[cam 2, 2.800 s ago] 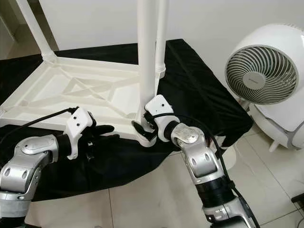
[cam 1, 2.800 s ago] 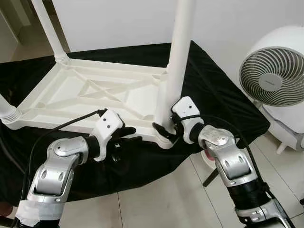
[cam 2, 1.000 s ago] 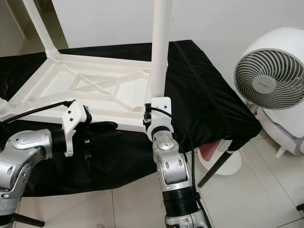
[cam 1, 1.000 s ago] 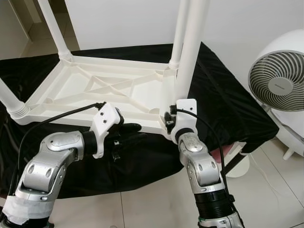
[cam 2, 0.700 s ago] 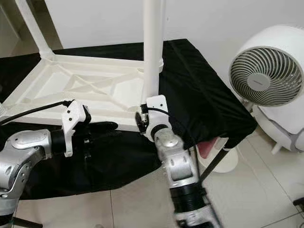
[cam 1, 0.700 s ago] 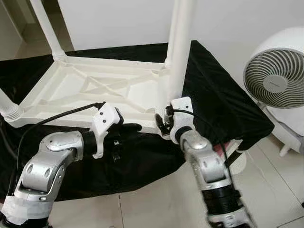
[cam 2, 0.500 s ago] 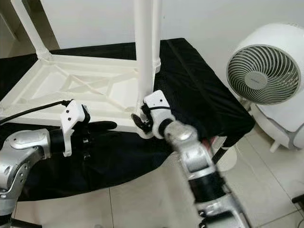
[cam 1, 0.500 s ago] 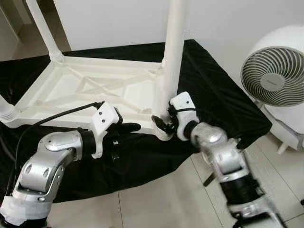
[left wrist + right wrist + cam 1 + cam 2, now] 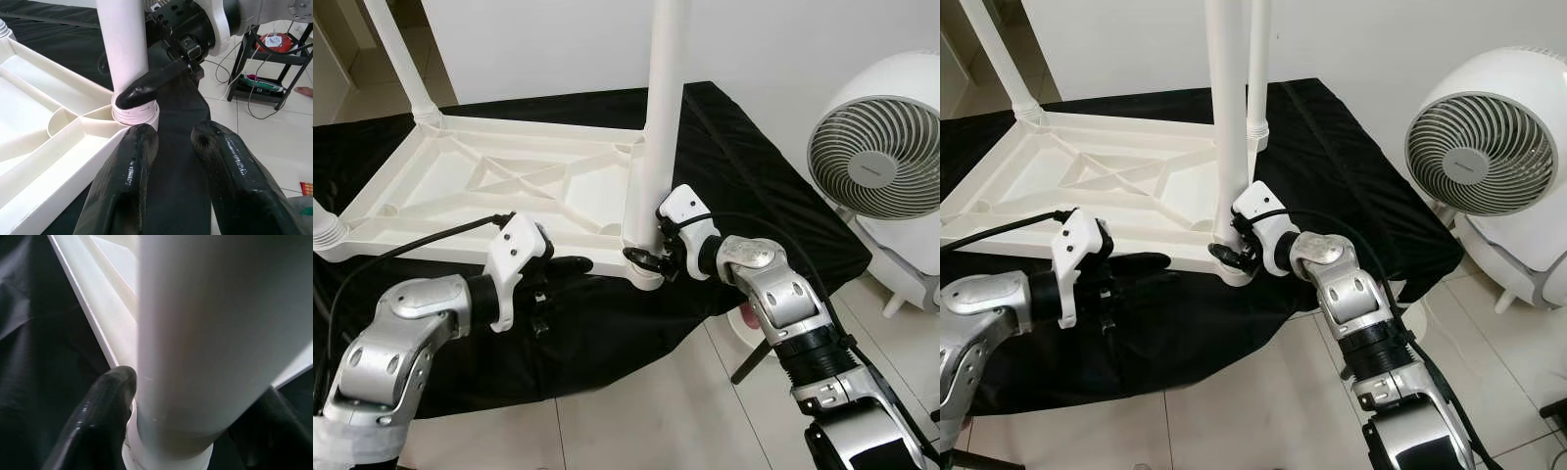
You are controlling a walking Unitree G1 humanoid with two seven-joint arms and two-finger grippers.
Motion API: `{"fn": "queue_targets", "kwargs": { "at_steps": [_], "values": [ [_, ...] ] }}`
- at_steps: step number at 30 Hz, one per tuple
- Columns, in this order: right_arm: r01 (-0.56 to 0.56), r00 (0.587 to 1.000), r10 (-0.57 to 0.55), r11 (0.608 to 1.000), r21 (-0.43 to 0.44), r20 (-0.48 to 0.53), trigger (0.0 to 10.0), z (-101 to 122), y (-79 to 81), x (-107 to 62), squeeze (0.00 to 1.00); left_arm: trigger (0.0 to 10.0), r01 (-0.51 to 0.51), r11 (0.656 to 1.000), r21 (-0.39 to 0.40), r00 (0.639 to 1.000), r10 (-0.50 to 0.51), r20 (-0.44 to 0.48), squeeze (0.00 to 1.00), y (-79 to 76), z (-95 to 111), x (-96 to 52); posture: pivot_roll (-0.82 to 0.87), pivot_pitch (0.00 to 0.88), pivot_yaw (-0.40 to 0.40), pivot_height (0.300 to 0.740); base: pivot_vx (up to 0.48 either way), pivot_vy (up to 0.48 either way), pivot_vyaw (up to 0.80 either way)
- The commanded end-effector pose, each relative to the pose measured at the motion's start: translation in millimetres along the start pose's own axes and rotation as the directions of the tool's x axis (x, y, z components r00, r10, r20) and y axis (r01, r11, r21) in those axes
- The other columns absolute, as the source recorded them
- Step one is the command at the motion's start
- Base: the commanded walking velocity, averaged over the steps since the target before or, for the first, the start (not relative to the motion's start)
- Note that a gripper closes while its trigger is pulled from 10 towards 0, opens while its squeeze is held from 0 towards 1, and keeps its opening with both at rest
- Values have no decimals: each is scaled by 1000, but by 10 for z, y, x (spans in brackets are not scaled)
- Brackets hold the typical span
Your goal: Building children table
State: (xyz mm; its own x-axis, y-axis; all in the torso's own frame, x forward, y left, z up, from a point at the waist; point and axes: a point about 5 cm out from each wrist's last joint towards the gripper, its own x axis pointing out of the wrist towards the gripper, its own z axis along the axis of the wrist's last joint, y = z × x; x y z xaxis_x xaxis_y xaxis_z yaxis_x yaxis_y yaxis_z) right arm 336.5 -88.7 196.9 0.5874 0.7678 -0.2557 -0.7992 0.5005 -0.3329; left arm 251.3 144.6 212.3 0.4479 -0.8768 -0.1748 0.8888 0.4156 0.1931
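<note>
A white plastic children's table [image 9: 460,186] lies upside down on a black cloth [image 9: 744,186]. Its near-right leg [image 9: 661,117] stands upright in the corner socket. My right gripper [image 9: 651,257] is shut on that leg just above the socket. In the right wrist view one black finger [image 9: 105,401] presses against the leg [image 9: 220,333]. My left gripper [image 9: 563,269] hovers over the cloth by the table's front edge, left of that corner. It is open with nothing between its fingers [image 9: 137,161]. Ahead of them in the left wrist view stands the leg [image 9: 124,44].
Other legs stand at the far-left corner [image 9: 401,59], the far-right corner [image 9: 1258,69] and the near-left corner [image 9: 325,230]. A white round fan [image 9: 886,147] stands on the tiled floor to the right. A red object [image 9: 749,318] sits under the cloth's edge.
The camera has shifted. My right arm has swung its elbow out to the right while the gripper stayed on the leg's base. My left gripper has drawn back slightly to the left.
</note>
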Motion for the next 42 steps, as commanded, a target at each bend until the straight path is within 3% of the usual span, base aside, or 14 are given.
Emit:
{"fn": "queue_targets", "kwargs": {
  "at_steps": [1, 12, 16, 19, 22, 23, 24, 25, 29, 34, 35, 36, 41, 42],
  "values": [
    [-79, 997, 79, 997, 27, 0, 0, -32, 112, 81, 0, 10000, -68, 998, 0, 998, 68, -5, 0, 29, 15, -54, -38, 111, 25, 740, 0, 0, 0],
    [16, 1000, -15, 997, 74, -19, 0, -100, 63, 95, 0, 10000, -87, 996, 12, 996, 87, 3, 0, 74, 68, -121, -37, 109, 24, 740, 0, 0, 0],
    [300, 954, -287, 933, 197, -90, 0, -184, 23, 99, 0, 10000, -118, 993, 17, 993, 118, 6, 0, 117, 77, -149, -35, 110, 19, 740, 0, 0, 0],
    [300, 954, -287, 933, 197, -90, 0, -184, 23, 99, 0, 10000, -118, 993, 17, 993, 118, 6, 0, 117, 77, -149, -35, 110, 19, 740, 0, 0, 0],
    [584, 812, -559, 762, 280, -171, 0, -239, 81, 23, 0, 10000, -129, 992, 9, 992, 129, 12, 0, 129, 78, -131, -49, 112, 24, 740, 0, 0, 0],
    [584, 812, -559, 762, 280, -171, 0, -239, 81, 23, 0, 10000, -129, 992, 9, 992, 129, 12, 0, 129, 78, -131, -49, 112, 24, 740, 0, 0, 0],
    [661, 749, -629, 685, 306, -209, 0, -262, 149, -16, 0, 10000, -133, 991, 6, 991, 133, 14, 0, 139, 73, -119, -54, 112, 28, 740, 0, 0, 0],
    [661, 749, -629, 685, 306, -209, 0, -262, 149, -16, 0, 10000, -133, 991, 6, 991, 133, 14, 0, 139, 73, -119, -54, 112, 28, 740, 0, 0, 0],
    [791, 596, -756, 493, 362, -272, 0, -290, 268, -122, 0, 10000, -177, 984, -9, 984, 177, 24, 0, 198, 53, -93, -57, 111, 31, 740, 0, 0, 0],
    [816, 550, -791, 441, 375, -267, 0, -259, 273, -150, 0, 10000, -203, 979, -17, 979, 203, 32, 0, 218, 48, -83, -59, 106, 31, 740, 0, 0, 0],
    [799, 573, -780, 464, 383, -251, 2549, -231, 283, -120, 0, 10000, -207, 978, -20, 978, 207, 34, 0, 217, 49, -79, -57, 104, 30, 740, 0, 0, 0],
    [775, 604, -766, 501, 386, -220, 10000, -193, 286, -86, 0, 10000, -209, 978, -21, 977, 210, 37, 0, 210, 52, -74, -58, 102, 27, 740, 0, 0, 0],
    [753, 632, -755, 545, 369, -175, 10000, -118, 290, -56, 0, 10000, -215, 976, -22, 976, 216, 39, 0, 203, 55, -71, -57, 100, 27, 740, 0, 0, 0],
    [695, 689, -719, 621, 362, -91, 10000, -14, 281, -43, 1000, 10000, -219, 975, -22, 975, 220, 40, 0, 199, 55, -68, -58, 94, 25, 740, 0, 0, 0]
  ]
}}
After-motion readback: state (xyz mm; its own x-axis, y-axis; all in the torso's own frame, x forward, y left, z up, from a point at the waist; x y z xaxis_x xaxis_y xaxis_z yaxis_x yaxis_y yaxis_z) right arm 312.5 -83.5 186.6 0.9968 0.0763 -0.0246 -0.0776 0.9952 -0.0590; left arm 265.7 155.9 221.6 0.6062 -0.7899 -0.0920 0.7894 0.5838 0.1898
